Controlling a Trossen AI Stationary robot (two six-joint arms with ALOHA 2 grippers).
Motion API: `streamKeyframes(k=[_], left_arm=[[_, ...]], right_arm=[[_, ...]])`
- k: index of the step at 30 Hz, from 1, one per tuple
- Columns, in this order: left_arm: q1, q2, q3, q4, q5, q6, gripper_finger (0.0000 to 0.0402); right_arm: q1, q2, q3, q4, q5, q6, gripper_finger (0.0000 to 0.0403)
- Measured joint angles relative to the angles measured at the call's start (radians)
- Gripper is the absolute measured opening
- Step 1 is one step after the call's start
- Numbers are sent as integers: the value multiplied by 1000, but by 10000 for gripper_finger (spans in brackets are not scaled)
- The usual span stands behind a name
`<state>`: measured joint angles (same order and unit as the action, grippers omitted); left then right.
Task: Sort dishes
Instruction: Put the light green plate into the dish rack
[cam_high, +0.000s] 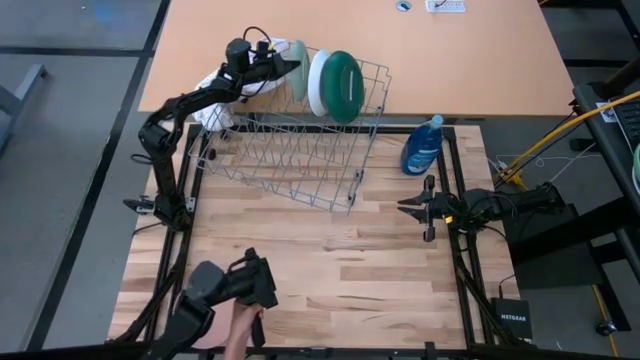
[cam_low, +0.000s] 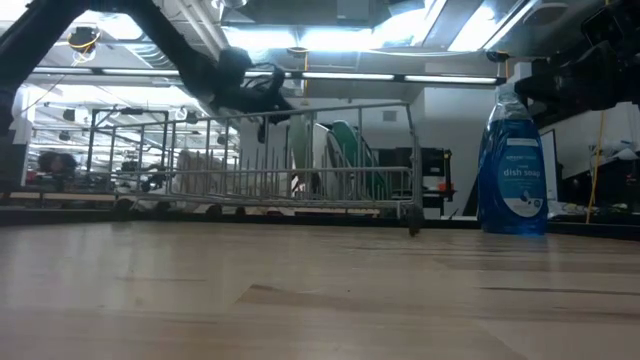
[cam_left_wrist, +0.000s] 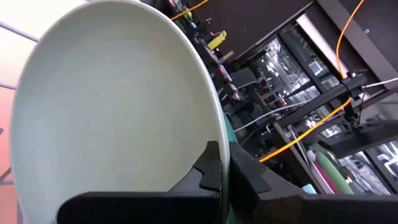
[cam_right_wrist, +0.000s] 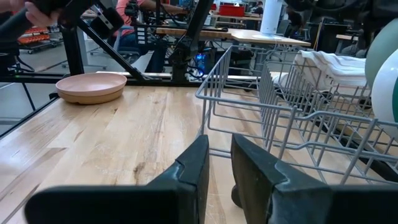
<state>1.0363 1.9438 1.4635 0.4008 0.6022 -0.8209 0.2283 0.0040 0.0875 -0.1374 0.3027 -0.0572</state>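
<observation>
A wire dish rack (cam_high: 290, 160) stands at the table's far middle. A white plate (cam_high: 318, 82) and a dark green plate (cam_high: 345, 87) stand upright on edge in its far right part. Just left of them my left gripper (cam_high: 288, 68) is shut on a pale sage green plate (cam_left_wrist: 112, 106), held on edge over the rack's far side. A pink plate (cam_right_wrist: 90, 86) lies flat on the table near its front edge. My right gripper (cam_high: 402, 208) waits at the table's right, level, open by a narrow gap with nothing in it. My left gripper pinches the sage plate's rim (cam_left_wrist: 219, 134) between its two fingers, one on the plate's face and one behind it. The fingers come level from the table's left. The plate stands on edge; whether its lower rim touches the rack, I cannot tell.
A blue dish soap bottle (cam_high: 422, 147) stands right of the rack. A white cloth (cam_high: 215, 90) lies at the rack's far left corner, under the left arm. A person's hand holds a dark device near the front edge. Bare wood lies between the rack and the front edge.
</observation>
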Motion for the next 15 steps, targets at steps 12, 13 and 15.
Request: streamKeyframes(k=[12, 13, 15], left_arm=[[-2, 18, 1, 44, 152, 75, 0], [0, 19, 1, 35, 160, 85, 0], [1, 20, 0, 27, 165, 97, 0]], right_arm=[[0, 0, 0, 0, 0, 0, 72], [0, 0, 0, 0, 0, 0, 72], [0, 0, 0, 0, 0, 0, 72]])
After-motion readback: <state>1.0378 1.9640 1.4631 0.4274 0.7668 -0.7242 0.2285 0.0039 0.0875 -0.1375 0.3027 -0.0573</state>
